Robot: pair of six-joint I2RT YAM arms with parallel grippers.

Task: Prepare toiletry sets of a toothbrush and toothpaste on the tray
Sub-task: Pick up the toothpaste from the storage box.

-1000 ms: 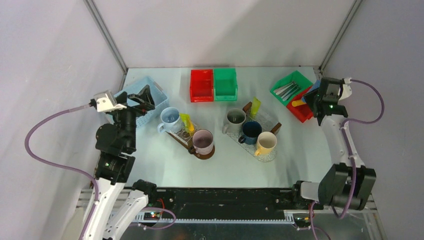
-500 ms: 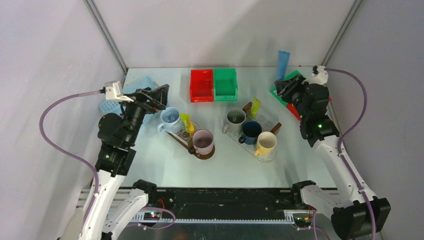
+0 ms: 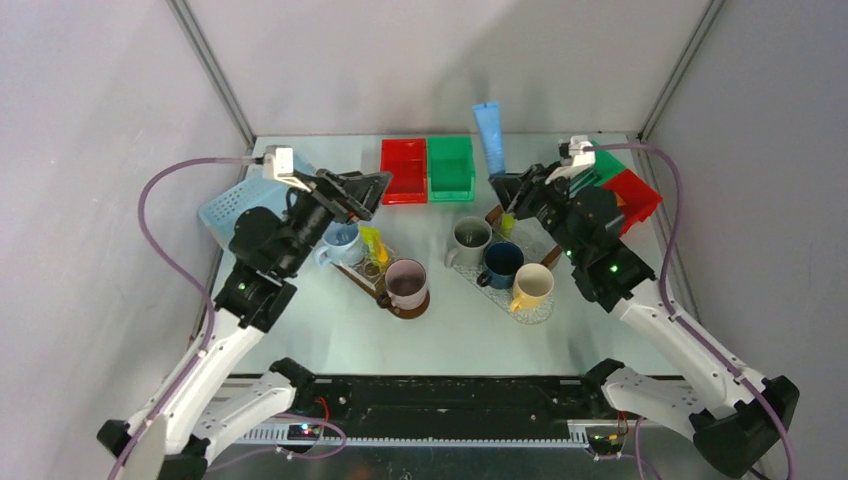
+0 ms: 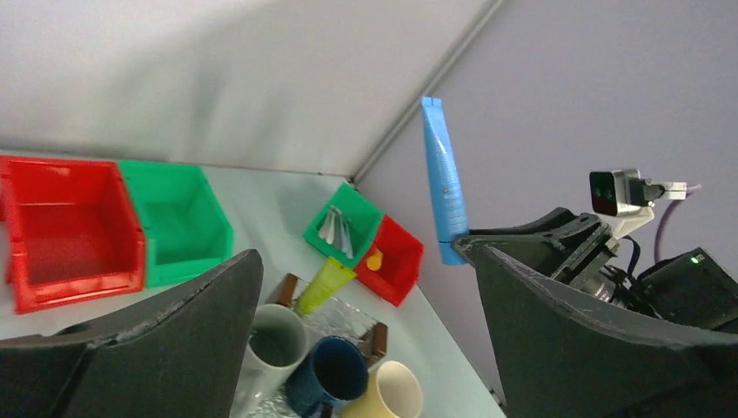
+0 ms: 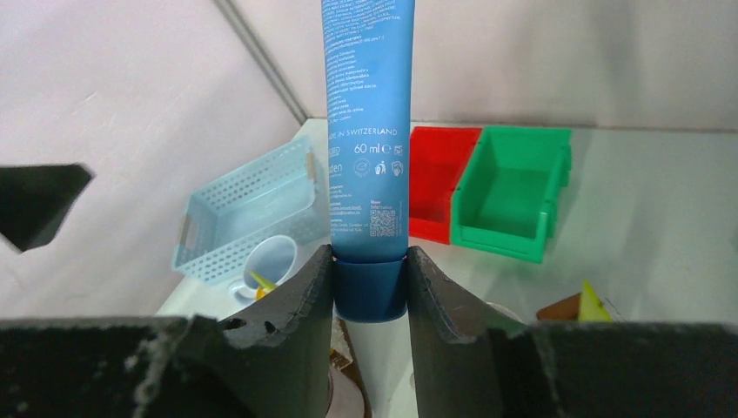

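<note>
Light blue soft plastic tube (image 5: 367, 113) with printed text and a dark blue cap, held aloft above the pale surface (image 3: 460, 340). Long axis near vertical: flat crimped end up, cap down. Right claw (image 5: 370, 292) is closed partway, pinching the cap. Left claw (image 4: 361, 254) gapes wide, empty.

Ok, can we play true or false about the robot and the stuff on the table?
1. The right end effector holds a blue tube. True.
2. The left end effector holds a toothbrush. False: it is open and empty.
3. The back red bin is full of tubes. False: it is empty.
4. Three mugs stand on the right tray. True.
</note>
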